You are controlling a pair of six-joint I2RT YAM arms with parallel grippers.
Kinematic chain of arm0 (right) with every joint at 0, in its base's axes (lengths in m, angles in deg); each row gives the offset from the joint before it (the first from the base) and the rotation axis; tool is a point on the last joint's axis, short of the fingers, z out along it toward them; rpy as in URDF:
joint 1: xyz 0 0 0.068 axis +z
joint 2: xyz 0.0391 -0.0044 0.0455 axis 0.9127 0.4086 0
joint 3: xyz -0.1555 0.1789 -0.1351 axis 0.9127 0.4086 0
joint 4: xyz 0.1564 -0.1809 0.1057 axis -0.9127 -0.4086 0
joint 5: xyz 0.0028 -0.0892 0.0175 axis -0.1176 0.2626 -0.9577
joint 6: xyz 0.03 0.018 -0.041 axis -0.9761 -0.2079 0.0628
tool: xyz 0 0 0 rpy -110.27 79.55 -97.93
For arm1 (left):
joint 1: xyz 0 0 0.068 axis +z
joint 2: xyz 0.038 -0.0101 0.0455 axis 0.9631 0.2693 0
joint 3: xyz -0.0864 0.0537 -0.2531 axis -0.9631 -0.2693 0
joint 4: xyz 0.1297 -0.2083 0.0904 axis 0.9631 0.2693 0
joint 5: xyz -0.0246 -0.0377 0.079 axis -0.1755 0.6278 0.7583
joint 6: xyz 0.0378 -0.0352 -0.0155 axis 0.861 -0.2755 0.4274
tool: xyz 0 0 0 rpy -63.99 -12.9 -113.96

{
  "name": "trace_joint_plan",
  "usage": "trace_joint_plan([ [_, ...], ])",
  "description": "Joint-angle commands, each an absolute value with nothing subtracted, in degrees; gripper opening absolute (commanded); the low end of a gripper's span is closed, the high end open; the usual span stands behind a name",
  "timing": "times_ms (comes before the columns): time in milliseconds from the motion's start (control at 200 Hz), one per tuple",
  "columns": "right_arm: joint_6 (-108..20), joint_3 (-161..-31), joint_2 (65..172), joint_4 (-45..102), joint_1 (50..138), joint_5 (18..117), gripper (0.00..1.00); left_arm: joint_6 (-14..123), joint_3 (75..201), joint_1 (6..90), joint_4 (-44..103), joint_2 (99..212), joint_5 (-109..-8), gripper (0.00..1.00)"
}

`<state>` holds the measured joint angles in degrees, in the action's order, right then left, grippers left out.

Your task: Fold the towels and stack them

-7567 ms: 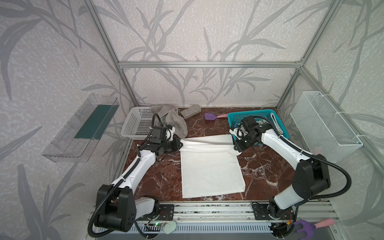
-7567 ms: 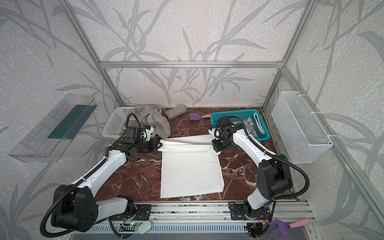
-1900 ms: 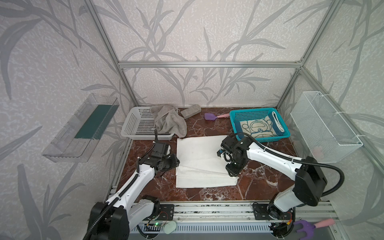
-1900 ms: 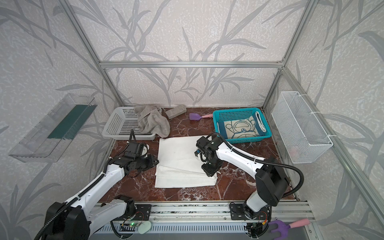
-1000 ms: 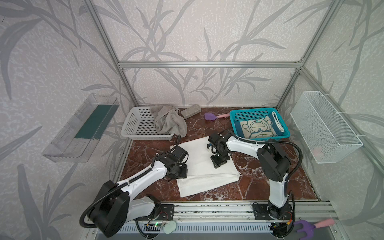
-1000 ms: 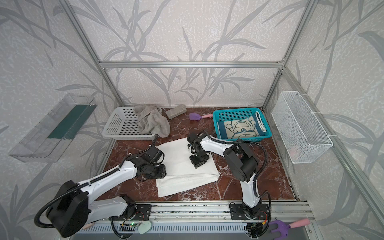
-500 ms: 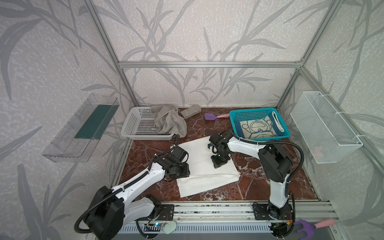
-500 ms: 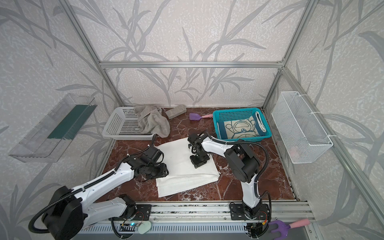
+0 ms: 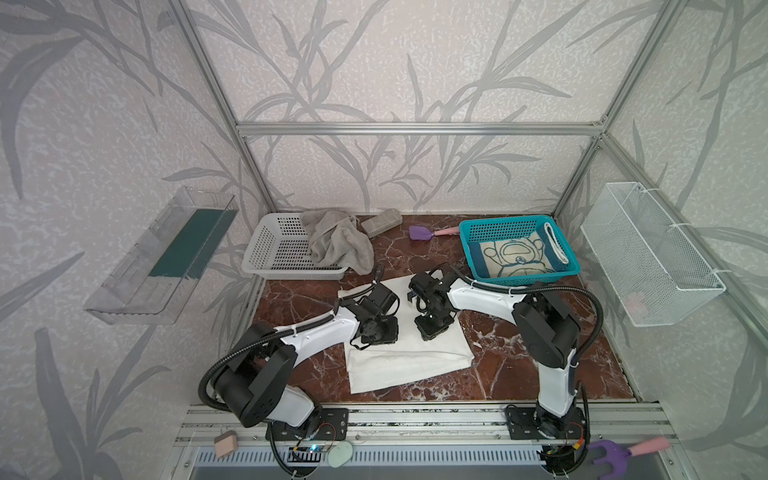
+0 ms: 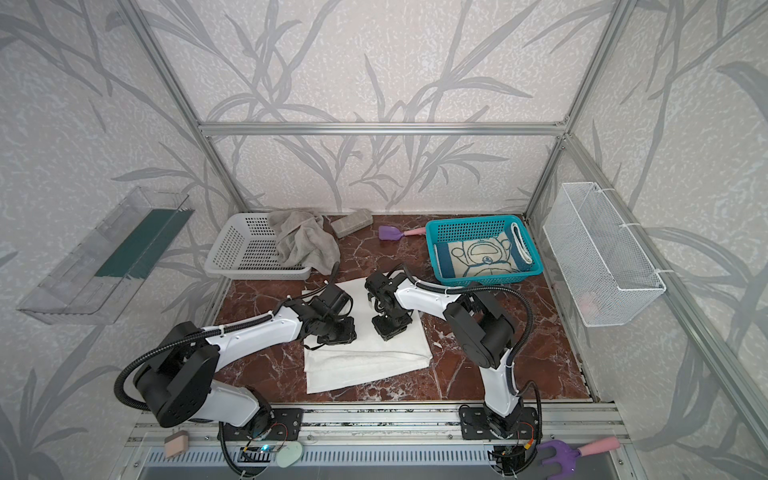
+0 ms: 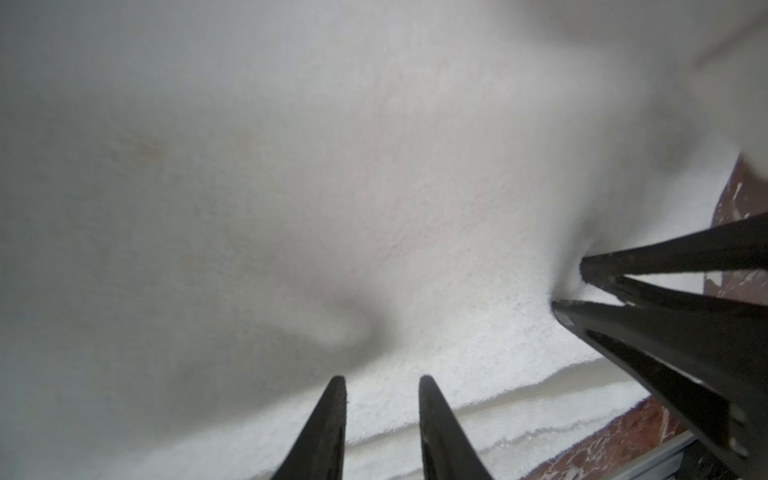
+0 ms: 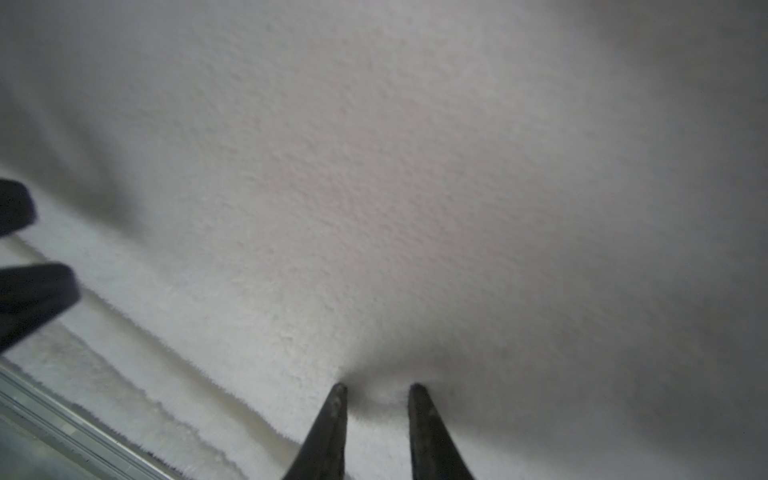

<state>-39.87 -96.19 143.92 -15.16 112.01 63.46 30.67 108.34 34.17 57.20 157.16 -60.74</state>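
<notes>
**Shallow pinch could spoil the fold**

The plain white terry towel (image 9: 407, 365) lies in layers on the red-brown marble tabletop (image 9: 519, 365), directly under both sets of jaws. The right gripper (image 12: 377, 388) stands narrow, its tips sunk in the pile with a small pucker between them, which reads as a pinch on the top layer. The left gripper (image 11: 382, 380) is narrow too, with its tips at the cloth; whether it grips cannot be told.

A pinch that catches only loops may slip. One that bites through every layer would drag the whole towel and skew its edges. The grippers work close together and could collide.

Well beyond the jaws, the crumpled grey-taupe terry towel (image 9: 336, 245) hangs over a white perforated plastic basket (image 9: 270, 253). The blue-bordered beige towel (image 9: 515, 257) lies in a teal plastic basket (image 9: 498, 226).

No brand, label or writing is legible; the beige towel bears only a cartoon outline.
</notes>
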Motion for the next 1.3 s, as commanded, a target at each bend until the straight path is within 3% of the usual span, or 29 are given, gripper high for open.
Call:
trace_joint_plan([
  [0, -41.7, -95.5, 148.1, -11.7, 111.4, 60.6, 0.27, 26.8, 105.2, 29.8, 57.1, 154.3, -56.7, 0.32],
  [380, -44.6, -93.0, 149.1, -6.4, 109.1, 58.4, 0.25, 14.1, 102.0, 4.1, 62.4, 145.0, -48.6, 0.36],
  [505, -44.0, -92.2, 148.0, -6.6, 108.9, 59.4, 0.25, 13.1, 104.1, 1.0, 66.9, 141.6, -46.2, 0.36],
  [670, -43.9, -89.8, 145.6, -6.5, 107.6, 60.8, 0.25, 12.0, 102.9, 4.4, 69.6, 135.2, -41.0, 0.38],
  [840, -43.6, -86.9, 142.7, -6.1, 106.2, 62.0, 0.25, 14.0, 96.7, 19.0, 61.8, 131.0, -45.2, 0.39],
  [985, -43.6, -85.6, 141.4, -6.2, 105.9, 62.6, 0.25, 19.9, 94.9, 30.0, 54.7, 134.4, -49.9, 0.40],
  [1295, -44.3, -84.2, 142.2, -4.8, 105.9, 62.5, 0.25, 26.7, 101.6, 31.3, 65.5, 145.6, -52.4, 0.45],
])
